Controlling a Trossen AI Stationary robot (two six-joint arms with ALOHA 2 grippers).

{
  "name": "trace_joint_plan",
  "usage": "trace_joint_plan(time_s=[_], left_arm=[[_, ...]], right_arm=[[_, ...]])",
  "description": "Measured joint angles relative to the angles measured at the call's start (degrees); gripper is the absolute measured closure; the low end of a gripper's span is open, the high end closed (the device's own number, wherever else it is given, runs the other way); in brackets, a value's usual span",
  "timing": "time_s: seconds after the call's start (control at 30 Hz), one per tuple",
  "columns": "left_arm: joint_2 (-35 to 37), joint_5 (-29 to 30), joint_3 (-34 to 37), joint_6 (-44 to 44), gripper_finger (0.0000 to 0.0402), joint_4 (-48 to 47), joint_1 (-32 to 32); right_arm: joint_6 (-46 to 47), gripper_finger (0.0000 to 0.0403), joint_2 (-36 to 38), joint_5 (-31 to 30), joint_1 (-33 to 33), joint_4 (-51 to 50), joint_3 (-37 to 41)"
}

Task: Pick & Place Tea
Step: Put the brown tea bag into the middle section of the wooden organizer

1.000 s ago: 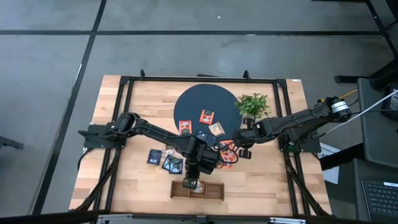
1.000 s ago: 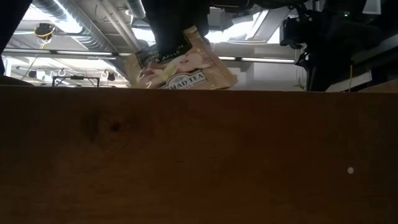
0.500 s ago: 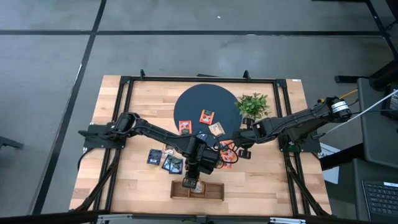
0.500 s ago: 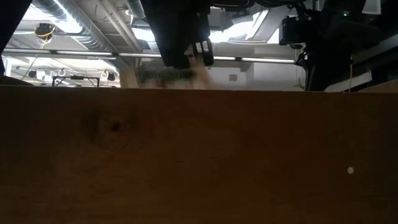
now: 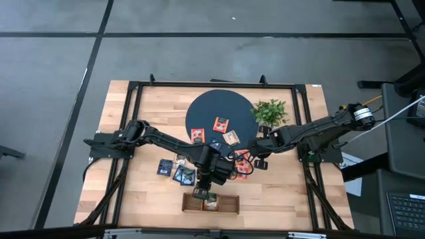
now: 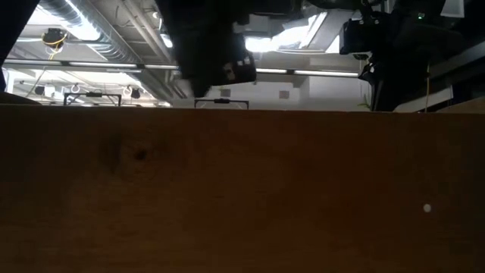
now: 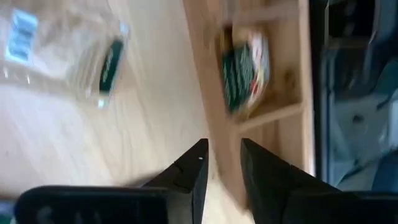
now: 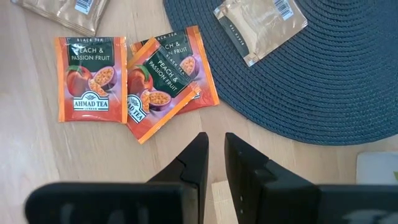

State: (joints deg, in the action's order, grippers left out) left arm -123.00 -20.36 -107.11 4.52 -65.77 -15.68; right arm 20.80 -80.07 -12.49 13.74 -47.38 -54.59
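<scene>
Left gripper [image 7: 222, 163]: fingers parted, empty, above narrow brown wooden tray [image 5: 210, 202]. Beige square tea sachet [image 7: 244, 70], held 1 second earlier, lay in tray compartment; placement judged complete. Right gripper [image 8: 215, 152]: narrow gap, empty, near orange sachets [image 8: 83, 78].

The left arm reaches from its base at the 9 o'clock edge of the surface [image 5: 153, 192] diagonally toward 5 o'clock, elbow slightly bent, wrist turned down near the 6 o'clock edge. The left gripper [image 7: 222, 163] points downward; its jaws stand a narrow gap apart with nothing between them. The right arm stretches from its mount at the 3 o'clock side toward 9 o'clock, nearly straight, ending just right of centre. The right gripper [image 8: 216, 155] hangs above the surface, its jaws close together with a slim gap and empty.
</scene>
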Motion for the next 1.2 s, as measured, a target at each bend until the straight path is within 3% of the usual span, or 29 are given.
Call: trace_joint_plan(time_s=[0.2,0.37,0.63,0.87,1.03,1.2], left_arm=[[0.0,7.5,0.0,-6.2,0.0319,-4.3,-1.1],[0.0,9.1,0.0,-6.4,0.0319,-4.4,-0.6],[1.7,7.9,5.8,-5.5,0.0322,8.1,-0.5],[13.5,9.0,21.3,1.1,0.0327,21.1,0.6],[24.3,17.2,34.3,8.4,0.0327,26.9,1.1],[34.0,21.1,45.8,13.2,0.0327,32.4,0.5]], right_arm=[[-0.1,0.0347,0.0,0.1,0.0,2.2,2.2],[0.1,0.0347,0.0,0.1,0.0,4.1,4.5],[0.0,0.0347,0.0,0.1,0.0,6.6,5.5],[-0.1,0.0347,0.0,0.2,0.0,9.2,5.5],[-0.6,0.0347,0.0,0.5,0.2,16.1,5.5],[-3.8,0.0347,0.0,0.4,0.2,23.9,5.5]])
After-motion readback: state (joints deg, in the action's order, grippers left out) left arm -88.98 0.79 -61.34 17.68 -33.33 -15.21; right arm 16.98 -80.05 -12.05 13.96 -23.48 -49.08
